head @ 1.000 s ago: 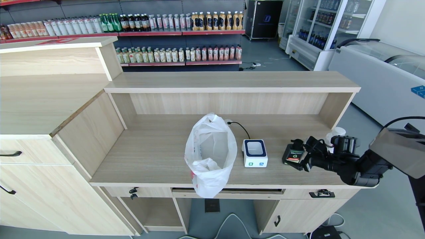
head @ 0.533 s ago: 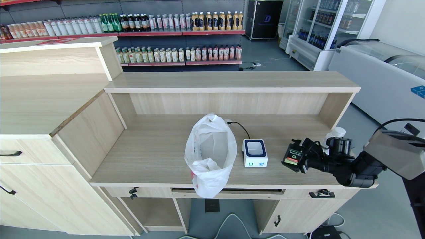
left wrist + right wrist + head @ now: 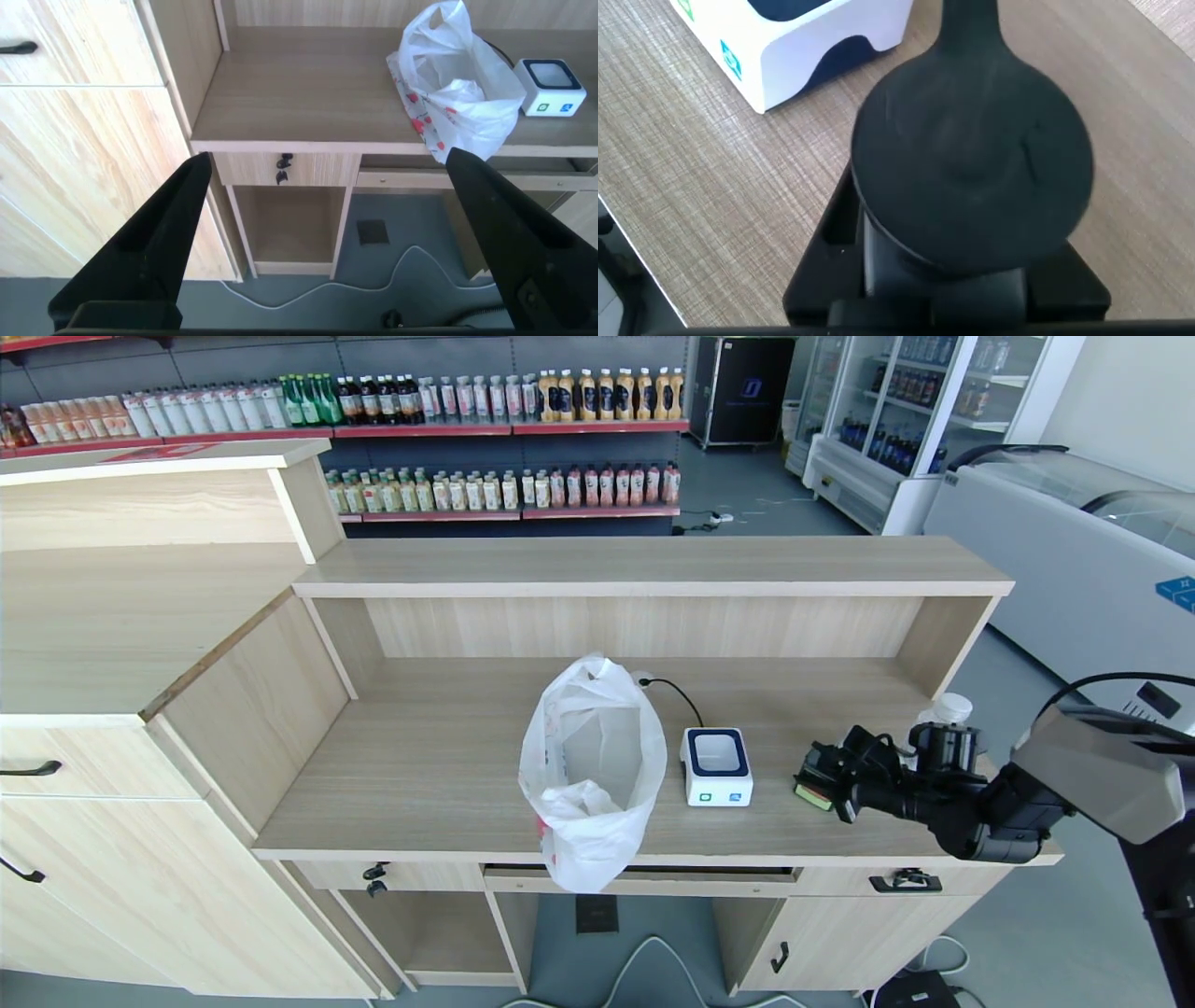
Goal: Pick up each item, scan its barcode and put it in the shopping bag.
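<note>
**Right tool clamps a dark item beside the scanner**

The right tool (image 3: pixel 822 780) is closed around a dark item (image 3: pixel 810 792), of which a green-and-red label edge shows. It hangs low over the wooden counter (image 3: pixel 429 756), just right of the scanner (image 3: pixel 716 766) (whether the item touches the wood cannot be told). In the right wrist view the scanner (image 3: pixel 799 42) stands close by on the counter. A black cable (image 3: pixel 674 693) runs from the scanner toward the back. The white shopping bag (image 3: pixel 593 765) stands open-mouthed just left of the scanner, its lower part drooping over the front edge. A white-capped bottle (image 3: pixel 945 710) stands behind the right arm. The left tool (image 3: pixel 327 161) is off the counter's left end, its fingers (image 3: pixel 159 243) spread wide and holding nothing, with the shopping bag (image 3: pixel 458 84) and scanner (image 3: pixel 551 86) well beyond it.
</note>
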### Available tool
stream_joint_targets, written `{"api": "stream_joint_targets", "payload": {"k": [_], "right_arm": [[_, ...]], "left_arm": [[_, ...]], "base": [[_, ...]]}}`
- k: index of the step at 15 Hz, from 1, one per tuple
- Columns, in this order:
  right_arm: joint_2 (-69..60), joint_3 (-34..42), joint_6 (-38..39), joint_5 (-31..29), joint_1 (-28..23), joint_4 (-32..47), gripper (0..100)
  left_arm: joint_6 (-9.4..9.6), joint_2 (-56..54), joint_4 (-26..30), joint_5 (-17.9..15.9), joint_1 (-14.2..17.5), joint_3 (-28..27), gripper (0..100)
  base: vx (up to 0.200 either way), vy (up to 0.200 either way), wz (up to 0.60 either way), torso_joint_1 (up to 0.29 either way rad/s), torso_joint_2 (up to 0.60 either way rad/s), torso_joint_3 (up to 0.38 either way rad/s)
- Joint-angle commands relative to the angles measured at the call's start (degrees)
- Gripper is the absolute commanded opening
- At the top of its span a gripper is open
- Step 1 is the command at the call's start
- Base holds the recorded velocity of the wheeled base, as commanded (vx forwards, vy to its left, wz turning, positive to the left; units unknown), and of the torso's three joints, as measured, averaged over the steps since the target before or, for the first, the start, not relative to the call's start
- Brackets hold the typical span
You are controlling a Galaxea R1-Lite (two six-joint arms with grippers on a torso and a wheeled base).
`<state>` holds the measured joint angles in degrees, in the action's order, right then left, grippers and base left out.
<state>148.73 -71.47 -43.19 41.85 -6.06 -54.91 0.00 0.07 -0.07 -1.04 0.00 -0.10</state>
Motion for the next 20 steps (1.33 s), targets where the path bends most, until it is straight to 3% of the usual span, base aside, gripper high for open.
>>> {"api": "stream_joint_targets", "payload": {"k": [1, 4, 7, 11, 12, 16, 18, 20], "right_arm": [[-2.4, 0.7, 0.1, 0.7, -0.4, 0.1, 0], [-11.6, 3.0, 0.2, 0.8, -2.0, -0.3, 0], [-25.1, 13.6, 0.1, 1.7, -3.1, -0.4, 0], [-38.9, 23.7, -8.8, 13.4, -3.2, -6.3, 0], [-43.6, 26.6, -18.0, 15.5, -2.7, -5.7, 0], [-49.8, 28.1, -39.7, 19.1, 3.0, 3.5, 0], [-53.9, 30.5, -55.2, 19.1, 4.0, 3.6, 0], [-56.4, 32.4, -64.3, 19.7, 6.8, 3.4, 0]], "left_arm": [[0.0, 0.0, 0.0, 0.0, 0.0, 0.0, 100], [0.0, 0.0, 0.0, 0.0, 0.0, 0.0, 100], [0.0, 0.0, 0.0, 0.0, 0.0, 0.0, 100], [0.0, 0.0, 0.0, 0.0, 0.0, 0.0, 100], [0.0, 0.0, 0.0, 0.0, 0.0, 0.0, 100], [0.0, 0.0, 0.0, 0.0, 0.0, 0.0, 100], [0.0, 0.0, 0.0, 0.0, 0.0, 0.0, 100], [0.0, 0.0, 0.0, 0.0, 0.0, 0.0, 100]], "base": [[0.0, 0.0, 0.0, 0.0, 0.0, 0.0], [0.0, 0.0, 0.0, 0.0, 0.0, 0.0], [0.0, 0.0, 0.0, 0.0, 0.0, 0.0], [0.0, 0.0, 0.0, 0.0, 0.0, 0.0], [0.0, 0.0, 0.0, 0.0, 0.0, 0.0], [0.0, 0.0, 0.0, 0.0, 0.0, 0.0], [0.0, 0.0, 0.0, 0.0, 0.0, 0.0], [0.0, 0.0, 0.0, 0.0, 0.0, 0.0]]}}
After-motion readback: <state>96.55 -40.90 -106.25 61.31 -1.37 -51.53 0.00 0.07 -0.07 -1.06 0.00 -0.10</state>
